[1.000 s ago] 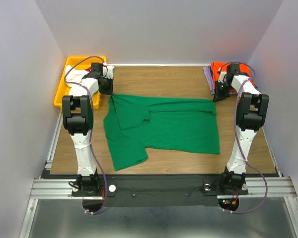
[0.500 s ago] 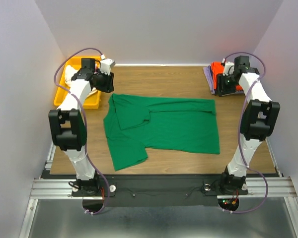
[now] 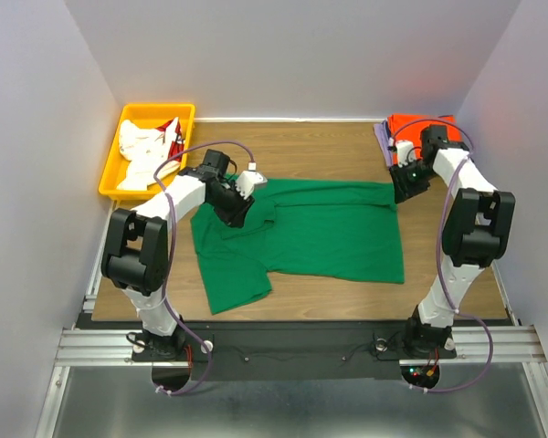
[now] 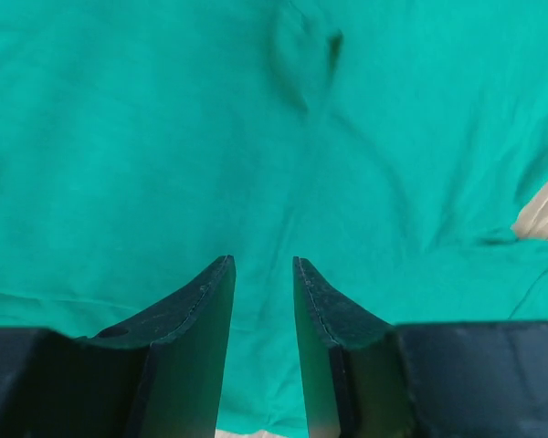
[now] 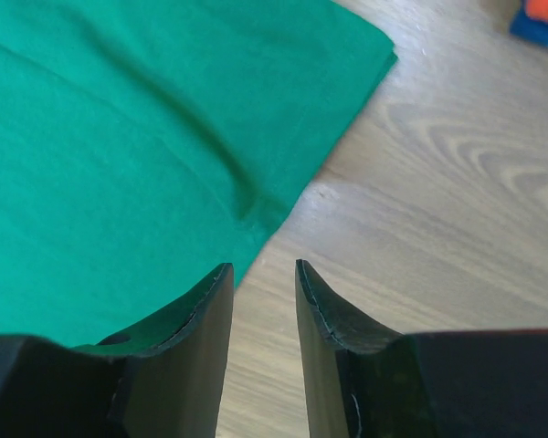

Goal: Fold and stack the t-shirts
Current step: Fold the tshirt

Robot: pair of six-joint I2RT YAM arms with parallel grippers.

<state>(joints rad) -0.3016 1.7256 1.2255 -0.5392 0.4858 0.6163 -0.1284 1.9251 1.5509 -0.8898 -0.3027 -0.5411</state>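
Wooden table (image 3: pixel 329 151) bears a part-folded green t-shirt (image 3: pixel 329 237); left end effector (image 4: pixel 260 274) and right end effector (image 5: pixel 260 274) hang slightly spread.

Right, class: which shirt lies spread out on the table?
The green shirt, spread over the table. The orange one sits folded in the far right corner; the white ones are bunched in the yellow bin.

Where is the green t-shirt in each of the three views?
Top external: green t-shirt spread flat at the centre.
Left wrist: it fills nearly the whole picture.
Right wrist: it covers the upper left.
Shared landmark: bare wooden table right of the shirt's edge.
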